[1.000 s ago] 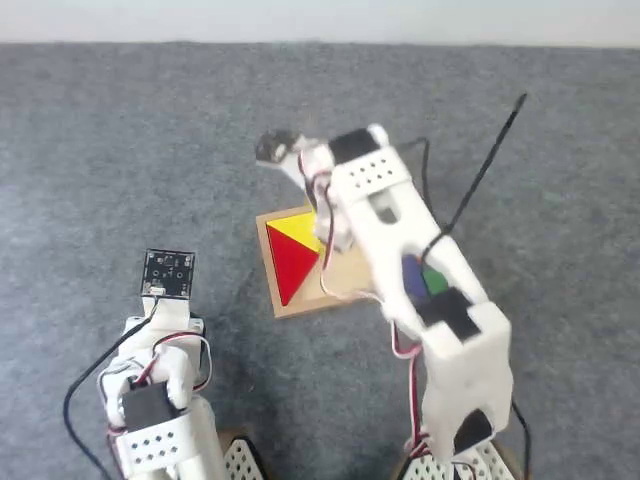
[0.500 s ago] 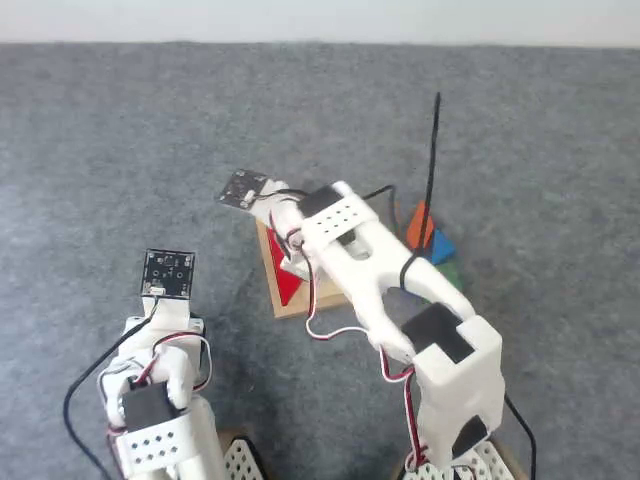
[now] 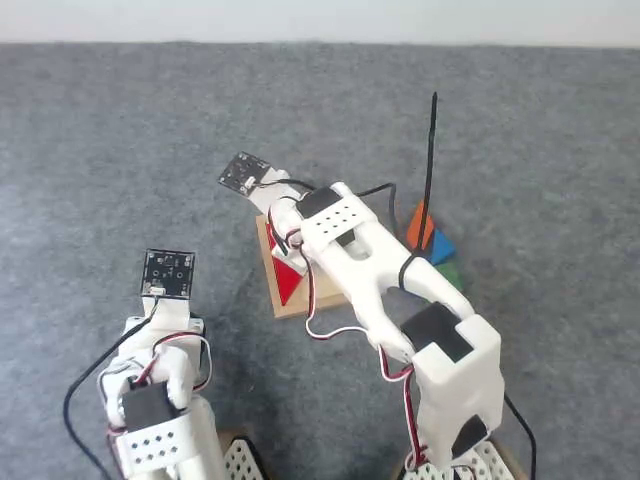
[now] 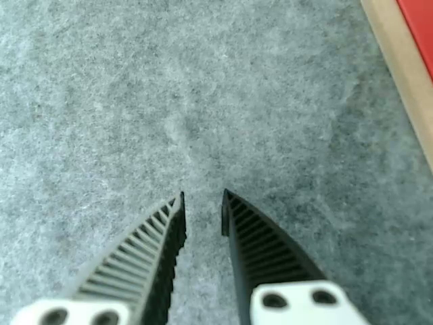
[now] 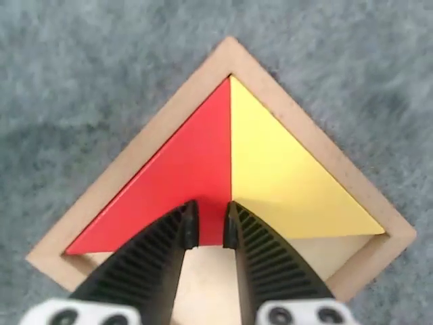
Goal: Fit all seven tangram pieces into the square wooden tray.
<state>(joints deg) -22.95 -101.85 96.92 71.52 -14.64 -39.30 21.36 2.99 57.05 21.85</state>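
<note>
Okay, leftmost in the high view the left arm sits folded back near its base. Its left gripper [image 4: 203, 200] hangs over bare grey carpet [image 3: 120, 130], jaws drawn nearly together with nothing between them, and the tray corner is off to one side. Next comes the square wooden tray [image 5: 135, 159], lying near the middle of the carpet. The red triangle [image 5: 176, 176] and yellow triangle [image 5: 284, 176] are already seated flush in it, long edges along the rim and short edges meeting in a straight seam, and the rest of the floor is bare wood. The right gripper [image 5: 210, 217] hovers low over the red triangle just beside that seam, jaws almost closed and gripping nothing. Right of that arm's forearm lie the loose orange piece [image 3: 420, 228], blue piece [image 3: 440, 247] and green piece [image 3: 450, 272], bunched and touching, just beside the tray's right edge. My read: the next pick lies to the right of the claw, the right arm is far nearer, and its own forearm and the upright black cable [image 3: 432, 150] crowd that cluster. I can't tell where all the remaining pieces are.
</note>
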